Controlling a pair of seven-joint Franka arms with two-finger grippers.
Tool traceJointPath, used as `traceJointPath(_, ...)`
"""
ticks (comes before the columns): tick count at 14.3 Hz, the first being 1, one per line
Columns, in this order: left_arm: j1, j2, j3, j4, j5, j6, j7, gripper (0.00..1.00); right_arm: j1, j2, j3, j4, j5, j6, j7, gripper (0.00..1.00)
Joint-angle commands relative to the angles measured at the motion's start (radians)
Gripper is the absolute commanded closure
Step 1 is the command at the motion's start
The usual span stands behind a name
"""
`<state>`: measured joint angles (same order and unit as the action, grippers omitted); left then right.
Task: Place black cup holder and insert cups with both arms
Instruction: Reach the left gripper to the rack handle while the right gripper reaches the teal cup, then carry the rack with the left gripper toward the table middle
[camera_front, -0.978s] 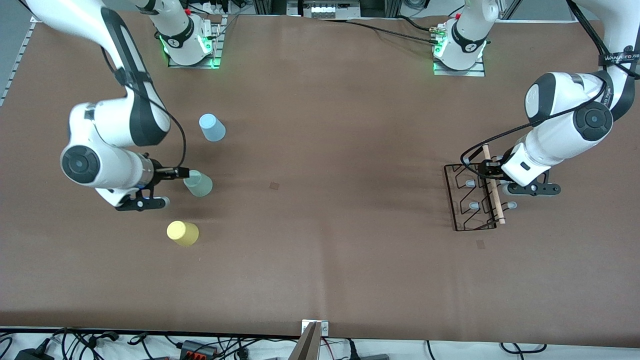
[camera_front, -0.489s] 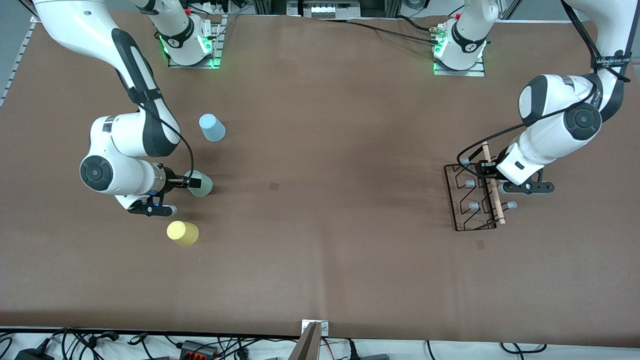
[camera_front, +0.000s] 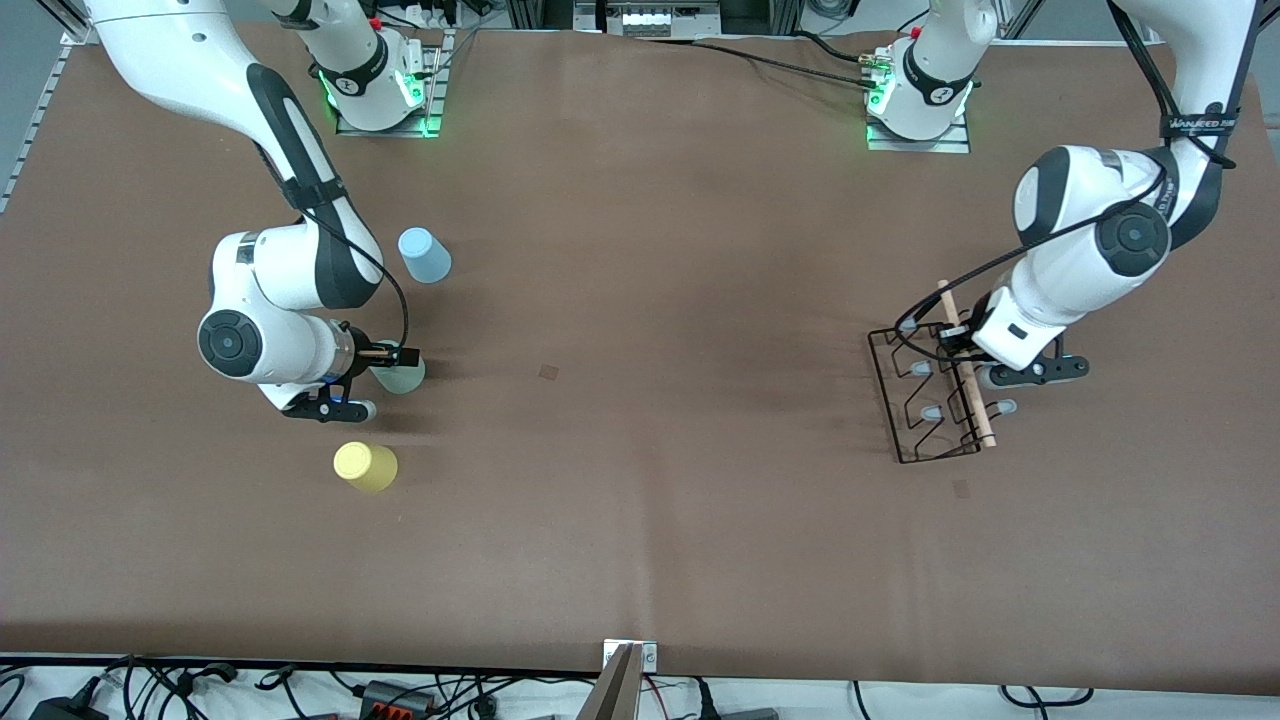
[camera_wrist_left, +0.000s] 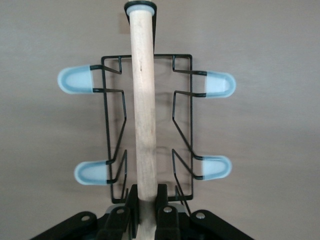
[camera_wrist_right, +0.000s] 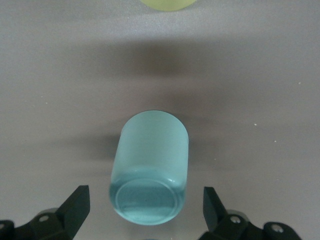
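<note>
The black cup holder (camera_front: 922, 400) sits toward the left arm's end of the table, with its wooden rod (camera_front: 965, 375) along the top. My left gripper (camera_front: 958, 340) is shut on that rod near its middle. In the left wrist view the fingers (camera_wrist_left: 131, 196) pinch the rod (camera_wrist_left: 142, 100) above the wire frame (camera_wrist_left: 107, 120) and its light blue-tipped pegs (camera_wrist_left: 76, 81). My right gripper (camera_front: 395, 362) is open, low at the mint green cup (camera_front: 405, 376). The cup (camera_wrist_right: 150, 165) lies between the spread fingertips of that gripper (camera_wrist_right: 146, 196), untouched. The light blue cup (camera_front: 424, 255) is farther from the front camera. The yellow cup (camera_front: 365, 466) is nearer.
Both arm bases with green lights (camera_front: 380, 95) (camera_front: 918, 105) stand along the back edge of the table. Cables and a metal bracket (camera_front: 630, 660) line the front edge. Two small square marks (camera_front: 549, 371) (camera_front: 961, 488) show on the brown mat.
The left gripper closed on the rod, and the holder shifted slightly toward the table's middle and turned a little. The right gripper advanced until its open fingers flank the mint green cup.
</note>
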<state>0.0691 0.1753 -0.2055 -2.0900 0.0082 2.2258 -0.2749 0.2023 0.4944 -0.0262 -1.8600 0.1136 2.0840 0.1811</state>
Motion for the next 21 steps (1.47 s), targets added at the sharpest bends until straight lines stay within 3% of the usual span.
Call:
traceJointPath(1, -0.020, 0.006, -0.084, 0.155, 0.021, -0.170, -0.097, 0.99, -0.003, 0.006, -0.003, -0.013, 0.005, 0.019, 0.009, 0.00)
traceJointPath(3, -0.069, 0.068, -0.147, 0.311, 0.019, -0.296, -0.188, 0.99, -0.003, 0.016, -0.001, -0.013, 0.006, 0.018, 0.011, 0.00)
traceJointPath(6, -0.224, 0.188, -0.160, 0.525, 0.021, -0.350, -0.346, 0.99, -0.003, 0.024, -0.001, -0.013, 0.006, 0.004, 0.011, 0.02)
traceJointPath(9, -0.360, 0.329, -0.154, 0.646, 0.021, -0.351, -0.473, 0.99, 0.000, 0.021, -0.001, 0.007, 0.006, -0.012, 0.014, 0.50)
traceJointPath(10, -0.412, 0.375, -0.147, 0.709, 0.019, -0.348, -0.515, 0.99, -0.003, 0.021, -0.001, 0.027, 0.006, -0.013, 0.003, 0.61)
traceJointPath(12, -0.462, 0.466, -0.147, 0.841, 0.018, -0.348, -0.558, 0.99, -0.006, 0.018, -0.001, 0.068, 0.006, -0.044, -0.003, 0.71)
traceJointPath(14, -0.506, 0.521, -0.141, 0.896, 0.019, -0.300, -0.587, 0.99, -0.004, 0.018, -0.001, 0.163, 0.008, -0.140, -0.002, 0.71)
traceJointPath(17, -0.563, 0.558, -0.130, 0.897, 0.029, -0.195, -0.658, 0.99, -0.009, 0.021, -0.006, 0.303, 0.008, -0.289, -0.003, 0.71)
traceJointPath(21, -0.640, 0.598, -0.086, 0.893, 0.055, -0.143, -0.678, 0.99, -0.009, 0.020, -0.008, 0.329, 0.008, -0.294, -0.005, 0.71)
